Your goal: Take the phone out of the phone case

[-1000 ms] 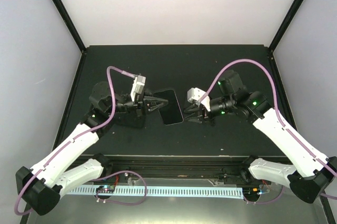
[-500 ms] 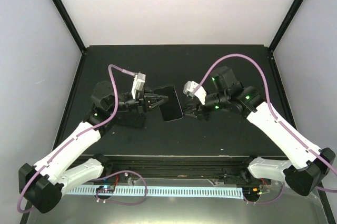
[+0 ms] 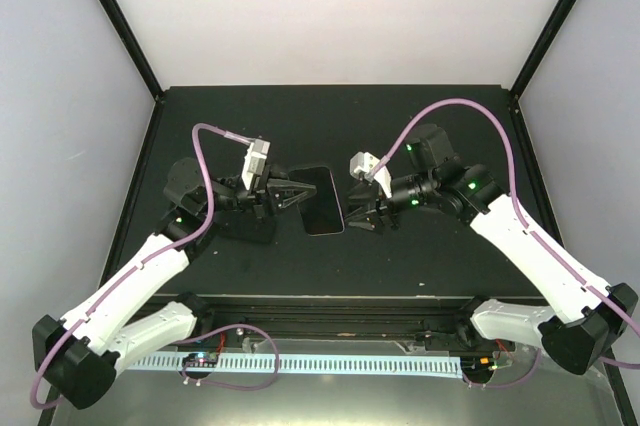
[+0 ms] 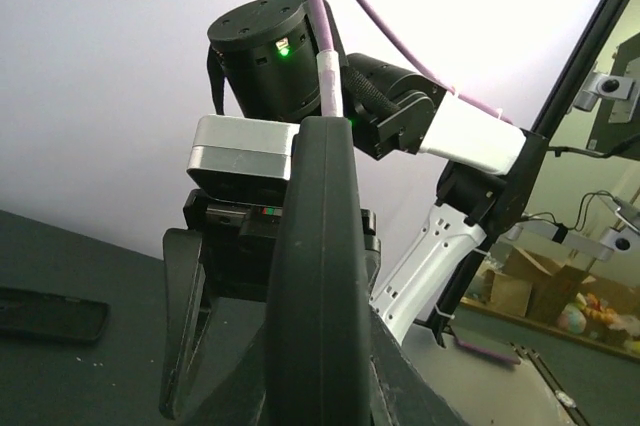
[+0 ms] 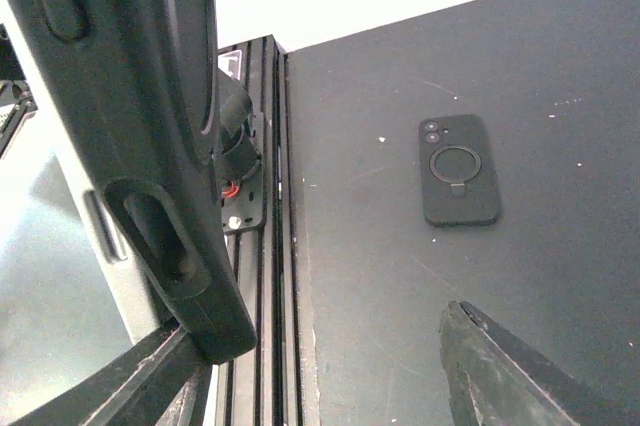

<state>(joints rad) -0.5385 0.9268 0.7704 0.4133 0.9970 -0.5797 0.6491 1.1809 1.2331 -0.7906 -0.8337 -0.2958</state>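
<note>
**Left clamped on the phone case, right spread at its far edge**

The phone case [image 3: 322, 201] sits near the middle of the table [image 3: 430, 116], a touch toward 9 o'clock in the overhead view. Its long sides run roughly 12 to 6. The glossy face turned upward looks like the phone [image 3: 324, 212] seated inside it. I cannot tell whether the case clears the table.

My left gripper [image 3: 298, 194] comes in from 9 o'clock. Its fingers are closed together on the case's 9 o'clock edge. From my left wrist camera the case stands edge-on straight ahead, with my right arm facing me beyond it.

My right gripper [image 3: 357, 211] meets the case from 3 o'clock with its fingers [image 5: 500, 366] spread wide, gripping nothing. In the right wrist view the case's thick side, with a button bump and a slot, fills the 9 o'clock side right by one finger. I cannot tell whether it touches.

That same view shows a second black case [image 5: 458, 168] lying flat on the table, ring and lenses up, well apart from both grippers.
</note>
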